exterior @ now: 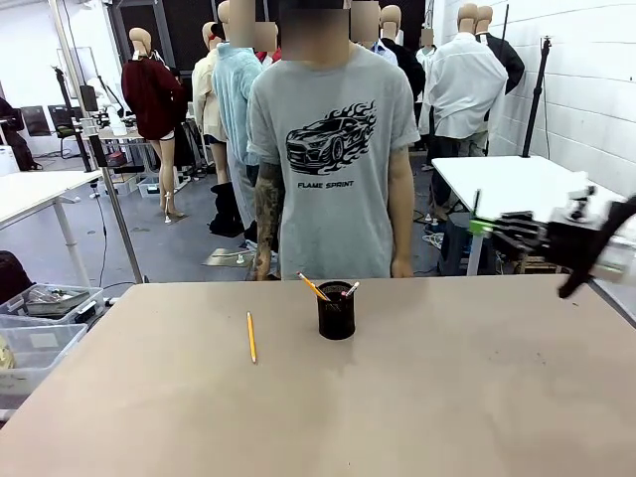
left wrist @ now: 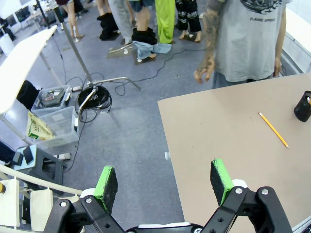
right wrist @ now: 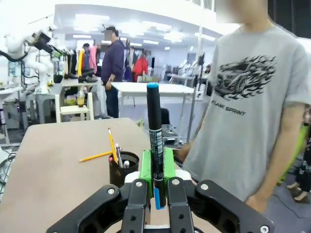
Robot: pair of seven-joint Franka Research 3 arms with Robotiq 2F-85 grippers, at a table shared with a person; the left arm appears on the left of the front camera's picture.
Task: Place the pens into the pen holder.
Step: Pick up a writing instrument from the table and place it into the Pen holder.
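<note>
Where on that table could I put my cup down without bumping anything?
The near half of the table is bare, and so are the stretch right of the pen holder and the part left of the loose yellow pencil. It's tightest in the far middle, between pencil and holder. The right gripper, holding a blue-and-black pen, hangs at the right.

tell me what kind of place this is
Probably a robotics lab or workshop, though that's a guess: white work tables, clear plastic bins of gear, and loose cables coiled on the bare floor.
</note>
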